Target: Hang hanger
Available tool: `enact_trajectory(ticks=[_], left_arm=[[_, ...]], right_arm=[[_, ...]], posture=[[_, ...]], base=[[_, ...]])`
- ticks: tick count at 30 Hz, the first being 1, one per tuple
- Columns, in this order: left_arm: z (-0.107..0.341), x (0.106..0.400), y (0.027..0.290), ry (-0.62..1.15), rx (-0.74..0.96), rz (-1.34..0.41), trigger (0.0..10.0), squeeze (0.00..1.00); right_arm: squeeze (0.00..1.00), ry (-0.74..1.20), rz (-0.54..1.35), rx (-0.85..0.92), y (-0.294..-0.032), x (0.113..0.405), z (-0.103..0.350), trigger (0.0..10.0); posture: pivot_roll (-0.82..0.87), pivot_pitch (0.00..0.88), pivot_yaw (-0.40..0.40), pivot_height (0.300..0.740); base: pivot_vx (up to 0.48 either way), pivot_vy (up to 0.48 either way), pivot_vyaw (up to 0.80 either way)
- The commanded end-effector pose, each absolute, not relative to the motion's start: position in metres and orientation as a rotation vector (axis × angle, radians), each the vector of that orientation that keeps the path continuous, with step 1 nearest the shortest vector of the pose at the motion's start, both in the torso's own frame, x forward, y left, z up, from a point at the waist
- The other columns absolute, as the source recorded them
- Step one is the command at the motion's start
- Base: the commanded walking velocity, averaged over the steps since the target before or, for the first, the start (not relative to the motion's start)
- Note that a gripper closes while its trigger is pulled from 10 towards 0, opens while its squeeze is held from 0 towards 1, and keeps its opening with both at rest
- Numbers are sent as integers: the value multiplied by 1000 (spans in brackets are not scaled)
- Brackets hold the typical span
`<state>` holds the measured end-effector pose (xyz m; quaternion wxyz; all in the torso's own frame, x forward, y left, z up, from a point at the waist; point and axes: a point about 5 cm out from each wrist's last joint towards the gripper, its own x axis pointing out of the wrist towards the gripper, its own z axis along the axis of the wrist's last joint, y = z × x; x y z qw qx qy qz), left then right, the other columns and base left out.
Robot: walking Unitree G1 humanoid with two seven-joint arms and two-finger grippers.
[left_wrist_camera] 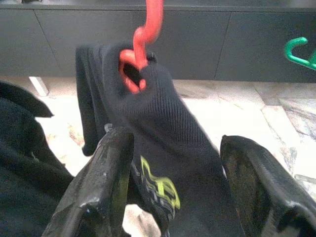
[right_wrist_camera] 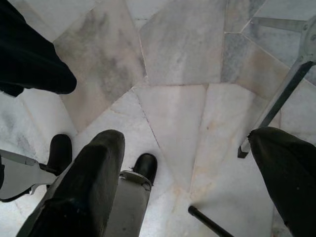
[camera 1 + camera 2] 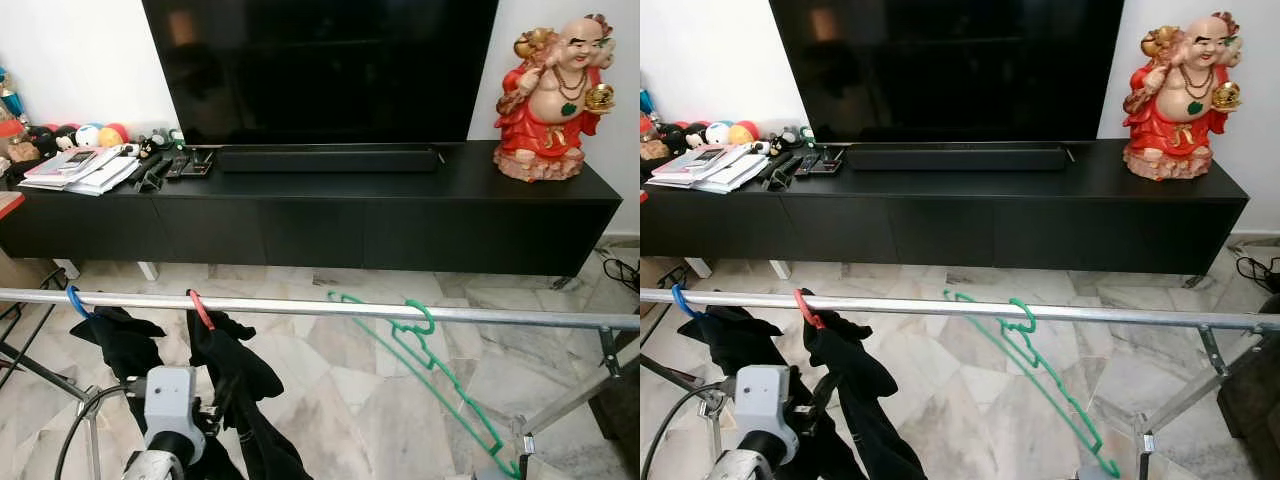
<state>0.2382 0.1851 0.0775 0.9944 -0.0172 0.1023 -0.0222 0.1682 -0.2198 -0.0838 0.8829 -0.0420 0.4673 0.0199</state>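
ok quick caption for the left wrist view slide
Left gripper open around a black garment hanging from a red hanger.

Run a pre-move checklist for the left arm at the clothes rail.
1. Red hanger hooked over the rail: ok.
2. Black garment on the red hanger: ok.
3. Left pincer open, fingers either side of the garment: ok.
4. Left pincer free of the cloth: cannot tell.
5. Right pincer open and empty, pointing at the floor: ok.
6. Green hanger hanging level: not ok, it tilts steeply.
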Motion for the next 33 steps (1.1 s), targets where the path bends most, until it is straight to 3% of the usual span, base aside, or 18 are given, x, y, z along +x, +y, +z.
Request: enact_trajectory(ticks=[1,5,12,22,33], left_arm=[[76,244,185,257,-4,-49,10000,0],[75,249,181,305,49,-88,10000,0],[77,260,188,354,84,11,10000,0],[72,272,189,425,73,132,10000,0],[68,278,184,451,34,131,10000,0]], right_arm=[[0,979,56,-95,-218,168,-84,10000],[0,979,64,-101,-217,168,-84,10000],[0,980,74,-106,-216,168,-85,10000],[0,980,90,-117,-215,169,-84,10000],[0,983,115,-137,-215,169,-84,10000]], posture=[[68,35,45,740],[67,38,47,740],[70,44,48,740],[63,46,50,740],[60,43,47,740]], base=[[0,0,0],[0,0,0],[0,0,0],[0,0,0],[0,0,0]])
